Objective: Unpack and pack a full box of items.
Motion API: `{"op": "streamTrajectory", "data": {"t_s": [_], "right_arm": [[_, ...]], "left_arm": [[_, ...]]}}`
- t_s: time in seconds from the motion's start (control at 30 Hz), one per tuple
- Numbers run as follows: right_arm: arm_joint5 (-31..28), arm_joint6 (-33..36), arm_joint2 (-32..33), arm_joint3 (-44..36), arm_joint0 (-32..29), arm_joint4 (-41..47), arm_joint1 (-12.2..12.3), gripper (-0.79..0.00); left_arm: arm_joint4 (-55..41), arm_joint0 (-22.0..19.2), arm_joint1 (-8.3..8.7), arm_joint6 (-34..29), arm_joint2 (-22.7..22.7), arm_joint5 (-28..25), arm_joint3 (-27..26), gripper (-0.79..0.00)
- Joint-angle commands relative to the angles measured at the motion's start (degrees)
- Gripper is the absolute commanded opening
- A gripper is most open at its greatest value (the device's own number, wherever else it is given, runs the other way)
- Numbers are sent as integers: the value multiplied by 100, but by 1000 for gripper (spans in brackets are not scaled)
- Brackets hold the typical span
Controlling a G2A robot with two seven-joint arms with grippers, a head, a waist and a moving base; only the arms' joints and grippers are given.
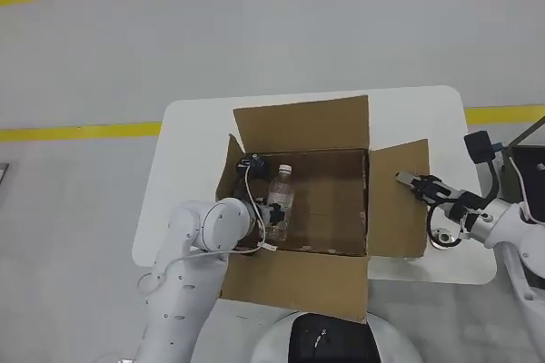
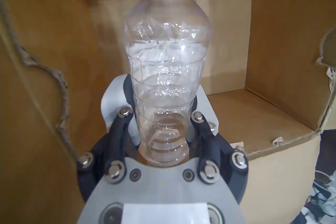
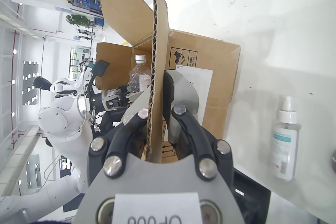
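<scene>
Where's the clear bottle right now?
In the top view the bottle is inside the cardboard box, by its left wall, gripped near its base by the left end effector.

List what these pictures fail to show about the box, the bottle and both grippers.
1. Left wrist view: the bottle has its base behind the left gripper; its cap is cut by the edge.
2. Top view: the box floor at the near left corner is covered by the left arm.
3. Right wrist view: the flap covers the pad on one of the fingers of the right gripper.
</scene>
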Motion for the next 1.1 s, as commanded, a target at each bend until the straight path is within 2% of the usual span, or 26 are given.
{"op": "streamTrajectory", "data": {"t_s": [0.0, 0.33, 0.53, 0.57, 0.6, 0.63, 0.7, 0.73, 1.07], "right_arm": [[15, -21, 9, -29, -20, 23, 12, -785], [30, -51, 100, -324, -123, 165, 75, -785], [-10, -53, 64, -330, -120, 167, 114, -785], [-21, -49, 60, -329, -118, 169, 121, -785], [-26, -43, 58, -329, -115, 165, 128, -785], [-32, -32, 55, -329, -111, 164, 135, -785], [-31, -32, 54, -324, -106, 172, 146, -785], [-36, -27, 50, -321, -100, 178, 155, -785], [-116, -21, 7, -49, -16, 135, 222, -785]], "left_arm": [[-205, -180, -37, -84, 89, 249, 261, -785], [-379, -697, -130, 126, 364, 724, 1397, -785], [-350, -877, -169, 217, 528, 865, 1783, -785], [-353, -891, -174, 226, 547, 875, 1803, -727], [-369, -900, -177, 228, 555, 885, 1828, -557], [-368, -913, -178, 232, 562, 901, 1847, -474], [-374, -928, -181, 237, 575, 909, 1863, -28], [-380, -937, -182, 240, 581, 912, 1873, 0], [-395, -925, -162, 320, 529, 928, 1856, 0]]}}
